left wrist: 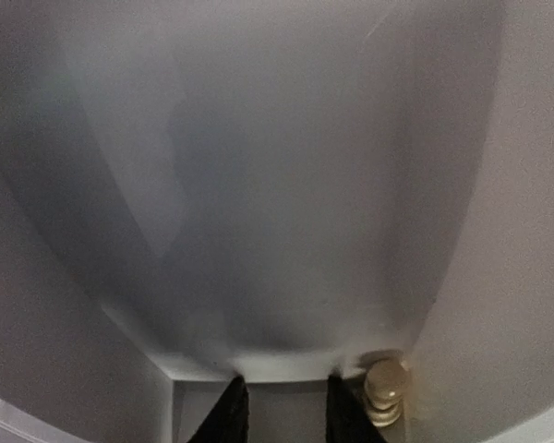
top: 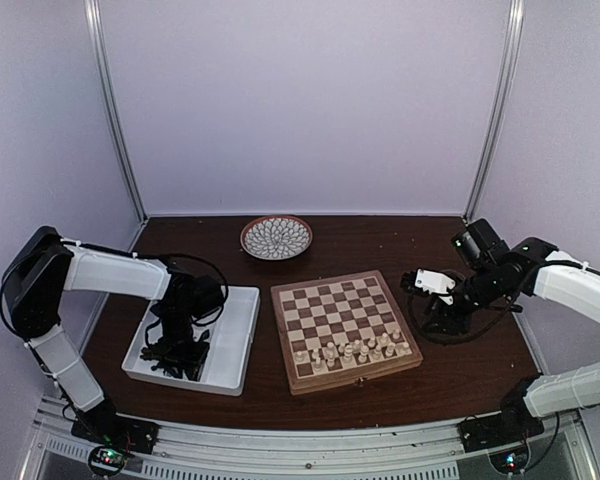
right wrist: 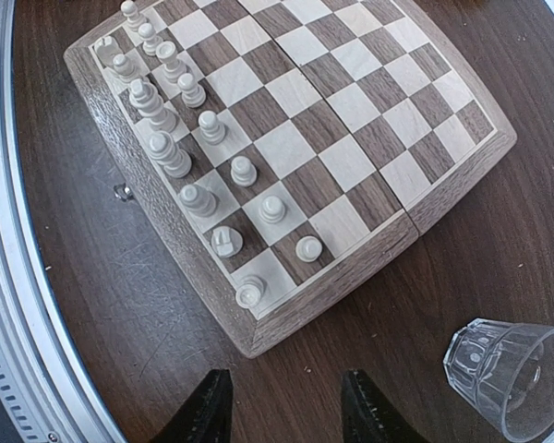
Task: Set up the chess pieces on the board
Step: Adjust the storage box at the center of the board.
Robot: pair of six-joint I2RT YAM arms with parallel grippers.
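Roughly half done: cream pieces point(top: 350, 350) in two rows along near edge of board point(top: 335, 303), mid-table; far rows bare; left gripper point(left wrist: 284, 392) parted, empty, down in white tray point(top: 242, 340); right gripper point(right wrist: 284, 397) parted, empty, off board's right edge.
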